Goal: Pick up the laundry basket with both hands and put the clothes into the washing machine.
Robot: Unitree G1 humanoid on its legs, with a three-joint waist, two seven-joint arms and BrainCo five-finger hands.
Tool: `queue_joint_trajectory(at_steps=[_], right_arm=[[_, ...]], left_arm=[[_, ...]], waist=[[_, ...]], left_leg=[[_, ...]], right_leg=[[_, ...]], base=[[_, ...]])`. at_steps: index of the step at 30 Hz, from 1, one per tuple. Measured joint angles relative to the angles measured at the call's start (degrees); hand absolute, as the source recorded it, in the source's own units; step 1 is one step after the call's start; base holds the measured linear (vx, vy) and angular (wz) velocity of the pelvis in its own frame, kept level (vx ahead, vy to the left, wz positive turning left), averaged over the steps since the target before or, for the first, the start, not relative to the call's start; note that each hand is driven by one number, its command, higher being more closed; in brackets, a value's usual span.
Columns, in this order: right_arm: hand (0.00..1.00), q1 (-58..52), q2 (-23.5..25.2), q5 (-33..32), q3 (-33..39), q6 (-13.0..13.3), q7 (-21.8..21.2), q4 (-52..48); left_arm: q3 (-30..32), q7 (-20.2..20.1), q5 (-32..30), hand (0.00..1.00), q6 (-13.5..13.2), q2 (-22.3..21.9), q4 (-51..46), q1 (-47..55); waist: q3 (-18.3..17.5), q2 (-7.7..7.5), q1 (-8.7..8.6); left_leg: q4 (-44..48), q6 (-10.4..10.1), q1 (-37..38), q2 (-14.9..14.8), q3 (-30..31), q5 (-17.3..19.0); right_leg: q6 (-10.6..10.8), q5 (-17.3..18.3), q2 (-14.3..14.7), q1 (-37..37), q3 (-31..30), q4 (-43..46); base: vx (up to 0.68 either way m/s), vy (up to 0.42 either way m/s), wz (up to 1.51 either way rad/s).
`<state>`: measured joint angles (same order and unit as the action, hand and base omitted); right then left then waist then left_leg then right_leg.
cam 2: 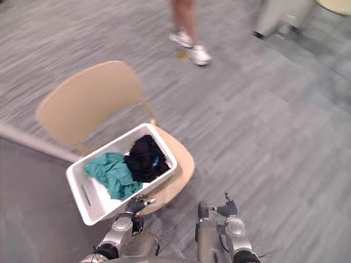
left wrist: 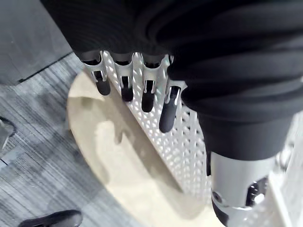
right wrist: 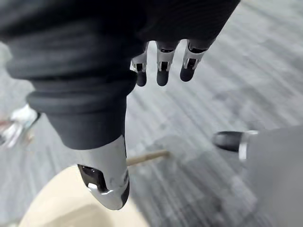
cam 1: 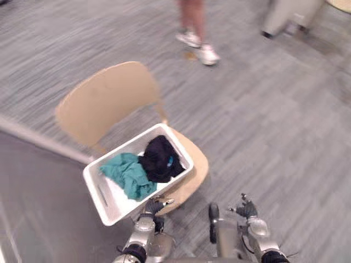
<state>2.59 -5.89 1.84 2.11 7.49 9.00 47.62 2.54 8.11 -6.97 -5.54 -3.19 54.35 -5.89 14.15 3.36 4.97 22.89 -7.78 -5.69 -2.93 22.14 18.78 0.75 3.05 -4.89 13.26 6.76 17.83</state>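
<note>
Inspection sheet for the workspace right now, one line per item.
Surface: tan chair; its seat carries the basket, which seems to overhang the seat's edge on the robot's left.
Job's things: white laundry basket holding a teal cloth and a black garment; not lifted yet.
Clutter: nothing seen.
Hands: left hand at the basket's near wall, fingers relaxed, contact unclear; right hand open over the floor, apart from the basket.
Cables: nothing seen.
Surroundings: grey carpet; person's legs in white shoes beyond the chair; pale grey object at far right; grey panel at left.
</note>
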Motion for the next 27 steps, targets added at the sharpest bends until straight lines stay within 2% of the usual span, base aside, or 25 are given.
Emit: queue_joint_trajectory(at_steps=[1, 2, 3, 4, 5, 6, 7, 8, 9, 11, 13, 14, 15, 16, 17, 18, 19, 21, 22, 23, 24, 25, 26, 27], right_arm=[[0.0, 0.01, 0.04, 0.0, 0.01, 0.1, 0.07, -0.07], [0.0, 0.06, -0.16, 0.0, -0.01, 0.4, 0.19, -0.05], [0.0, -0.18, 0.21, -0.01, -0.01, 0.65, 0.81, 0.41], [0.0, -0.05, 0.22, -0.13, 0.16, 0.73, 0.87, 0.66], [0.0, -0.02, 0.26, -0.19, 0.09, 0.99, 0.89, 1.2], [0.0, 0.0, 0.19, -0.2, 0.24, 0.96, 0.92, 1.72], [0.0, -0.11, -0.21, -0.21, 0.44, 0.96, 0.99, 2.14], [0.0, -0.24, -0.11, -0.23, 0.99, 0.85, 1.05, 2.75], [0.0, -0.53, 0.85, -0.24, 1.12, 0.69, 1.14, 2.82], [0.0, -0.87, 1.37, -0.11, 2.75, 0.36, 2.37, 2.86], [0.0, -0.6, 0.4, 0.93, 2.61, -0.12, 2.81, 2.57], [0.0, -1.06, 0.06, 1.55, 2.39, -0.25, 3.3, 1.75], [0.0, -1.51, 0.04, 1.81, 2.3, -0.46, 3.36, 0.66], [0.0, -2.78, -0.02, 2.41, 2.0, -1.35, 3.55, -2.22], [0.0, -3.9, 0.03, 3.52, 1.34, -1.72, 3.67, -4.55], [0.0, -4.96, 0.06, 4.64, 0.7, -1.72, 3.69, -7.59], [0.0, -5.89, 0.07, 6.36, -0.09, -1.52, 3.55, -12.12], [0.0, -8.1, -0.12, 9.03, 0.32, -1.13, 3.73, -18.77], [0.0, -9.85, -0.19, 10.68, 0.72, -1.13, 3.84, -22.32], [0.0, -10.59, -0.09, 11.34, 0.99, -1.17, 3.85, -24.22], [0.0, -10.91, -0.53, 12.43, 1.66, -1.19, 3.83, -25.84], [0.0, -11.22, -0.65, 12.93, 2.03, -1.23, 3.8, -26.78], [0.0, -11.99, -0.77, 14.54, 2.37, -1.2, 3.52, -28.65], [0.0, -12.55, -0.77, 15.47, 2.36, -1.12, 3.28, -29.3]], left_arm=[[-0.1, 0.24, 0.0, 0.0, -0.03, 0.01, -0.18, 0.53], [-0.16, 0.73, 0.01, 0.0, -0.08, -0.1, -0.32, 1.31], [0.36, 0.94, -0.01, 0.0, -0.12, 0.14, -0.29, 2.27], [0.18, 1.12, -0.23, 0.0, -0.03, 0.22, -0.03, 2.4], [-0.82, 1.39, -0.43, 0.0, 0.07, 1.02, 0.34, 2.96], [-2.12, 1.5, -0.49, 0.0, 0.18, 1.56, 0.56, 3.51], [-2.63, 1.68, -0.59, 0.0, 0.28, 1.82, 0.9, 3.49], [-3.01, 1.97, -0.64, 0.0, 0.29, 2.39, 0.91, 3.57], [-3.13, 1.96, -0.96, 0.0, 0.23, 3.67, 1.05, 3.79], [-3.09, 1.96, -1.6, 0.0, 0.22, 5.33, 1.83, 4.39], [-3.04, 1.98, -1.59, 0.0, 0.15, 6.9, 2.51, 5.13], [-3.07, 1.98, -1.59, 0.0, 0.17, 7.43, 2.53, 5.83], [-3.08, 1.99, -1.59, 0.0, 0.15, 7.68, 2.56, 6.32], [-4.22, 1.45, -1.62, 0.0, 0.12, 8.16, 2.55, 6.67], [-4.64, 1.51, -1.67, 0.0, 0.12, 8.38, 2.47, 6.65], [-4.61, 1.61, -1.67, 0.0, 0.11, 8.49, 2.39, 6.68], [-4.33, 1.89, -1.66, 0.0, 0.16, 8.79, 2.46, 6.73], [-4.29, 1.89, -1.65, 0.0, 0.12, 9.13, 2.45, 7.1], [-4.22, 1.92, -1.69, 0.0, 0.02, 9.18, 2.45, 7.11], [-4.15, 1.96, -1.72, 0.0, 0.02, 9.24, 2.46, 7.11], [-4.02, 2.01, -1.83, 0.0, 0.04, 9.1, 2.51, 6.88], [-4.01, 2.01, -1.89, 0.0, -0.09, 8.99, 2.45, 7.05], [-4.0, 1.93, -2.49, 0.0, -0.15, 8.69, 2.5, 7.6], [-3.52, 1.93, -2.73, 0.0, -0.17, 8.42, 2.5, 8.2]], waist=[[-0.46, -0.1, 0.44], [-1.21, 0.02, 0.88], [-2.48, -1.52, 0.59], [-3.08, -1.42, 0.6], [-3.5, -1.92, 0.67], [-3.58, -1.99, 0.26], [-3.57, -2.2, -0.09], [-3.75, -2.49, -0.07], [-4.17, -3.42, 0.43], [-4.65, -4.53, 0.24], [-4.67, -4.52, 0.2], [-4.58, -4.79, -0.38], [-4.54, -5.16, -0.88], [-4.52, -5.34, -1.8], [-4.38, -5.1, -2.76], [-4.7, -5.79, -2.63], [-4.75, -6.18, -2.94], [-4.96, -6.5, -4.58], [-5.49, -7.34, -4.76], [-5.9, -8.07, -4.77], [-6.18, -7.96, -4.92], [-6.2, -7.06, -4.89], [-6.48, -5.26, -4.71], [-6.65, -4.89, -4.48]], left_leg=[[-2.02, -0.02, -0.73, -0.5, -2.96, -2.42], [-4.04, 1.66, -3.54, -1.22, -8.66, -8.55], [-5.46, 2.55, -4.41, -1.8, -16.97, -8.81], [-6.49, 4.25, -5.05, -3.08, -22.53, -9.3], [-7.58, 5.03, -5.64, -5.51, -31.12, -10.24], [-8.79, 4.46, -5.4, -7.13, -37.29, -12.42], [-9.41, 4.81, -5.79, -6.71, -39.99, -14.58], [-10.32, 5.59, -5.77, -5.48, -40.79, -15.22], [-11.22, 5.84, -5.0, -3.73, -39.35, -15.38], [-11.66, 6.01, -3.69, -1.8, -38.4, -15.28], [-12.89, 7.2, -1.5, -0.7, -38.18, -14.52], [-13.94, 7.9, 0.12, 0.21, -37.67, -14.05], [-14.49, 8.19, 1.09, 0.85, -37.18, -13.87], [-14.95, 9.27, 2.66, 1.55, -35.27, -13.06], [-14.88, 9.43, 3.23, 1.48, -34.55, -12.84], [-15.08, 9.57, 3.51, 1.47, -33.99, -12.8], [-14.97, 9.41, 3.52, 1.42, -33.22, -12.99], [-14.94, 8.95, 3.34, 1.39, -31.42, -13.49], [-14.89, 8.5, 2.89, 2.34, -30.57, -13.77], [-14.85, 8.21, 2.48, 3.23, -29.9, -13.95], [-14.94, 7.62, 2.36, 3.08, -28.83, -14.27], [-15.26, 6.99, 2.27, 2.55, -28.26, -14.68], [-16.78, 6.28, 2.51, 1.14, -27.76, -15.15], [-18.21, 5.33, 2.58, 0.12, -27.53, -15.82]], right_leg=[[0.42, 0.92, -0.72, -1.39, 2.26, -0.06], [0.66, 2.69, -1.77, -3.48, 6.82, -0.62], [2.34, 4.74, -3.68, -5.08, 10.51, -2.77], [2.73, 4.62, -4.23, -6.01, 13.09, -3.85], [2.9, 4.53, -5.48, -6.48, 15.88, -4.15], [3.36, 4.42, -6.6, -7.24, 18.37, -4.34], [4.26, 3.85, -8.02, -8.07, 20.66, -4.92], [5.32, 3.04, -8.79, -9.62, 22.67, -6.38], [6.29, 2.21, -9.29, -11.5, 23.63, -8.41], [6.63, 1.85, -11.12, -13.38, 24.86, -7.9], [6.64, 1.88, -14.14, -11.61, 24.17, 0.1], [6.36, 1.72, -16.55, -9.68, 22.99, 7.21], [4.8, 1.31, -18.1, -8.29, 21.47, 12.01], [0.12, -0.79, -19.19, -3.73, 15.23, 21.29], [1.7, 2.2, -17.22, -1.23, 9.29, 24.55], [3.09, 4.93, -15.14, 0.03, 5.83, 23.92], [4.55, 7.62, -11.97, 0.71, 1.83, 21.05], [6.25, 8.81, -7.17, -1.48, -3.59, 10.81], [6.11, 8.12, -6.58, -2.46, -4.3, 5.31], [5.6, 5.87, -6.71, -2.79, -4.15, 2.55], [5.91, 5.34, -6.39, -3.71, -3.31, 0.76], [5.49, 4.82, -5.68, -4.26, -3.04, -0.47], [4.9, 3.72, -4.1, -5.29, -2.34, -3.11], [4.3, 2.45, -2.87, -5.75, -1.94, -5.33]], base=[[0.15, -0.201, 2.04], [0.14, -0.132, 1.97], [0.15, -0.091, 1.91], [0.1, -0.022, 1.74], [0.08, 0.055, 1.45], [0.1, 0.138, 1.46], [0.13, 0.212, 1.34], [0.12, 0.193, 1.11], [0.12, 0.168, 0.78], [0.11, 0.146, 0.42], [0.06, 0.174, 0.2], [0.04, 0.188, 0.22], [0.04, 0.177, 0.43], [0.05, 0.132, 0.54], [0.08, 0.108, 0.5], [0.09, 0.041, 0.27], [0.09, -0.006, 0.2], [0.09, -0.077, 0.61], [0.09, -0.145, 0.71], [0.07, -0.15, 0.55], [0.05, -0.137, 0.38], [0.04, -0.124, 0.25], [0.04, -0.147, 0.01], [0.04, -0.182, -0.07]])
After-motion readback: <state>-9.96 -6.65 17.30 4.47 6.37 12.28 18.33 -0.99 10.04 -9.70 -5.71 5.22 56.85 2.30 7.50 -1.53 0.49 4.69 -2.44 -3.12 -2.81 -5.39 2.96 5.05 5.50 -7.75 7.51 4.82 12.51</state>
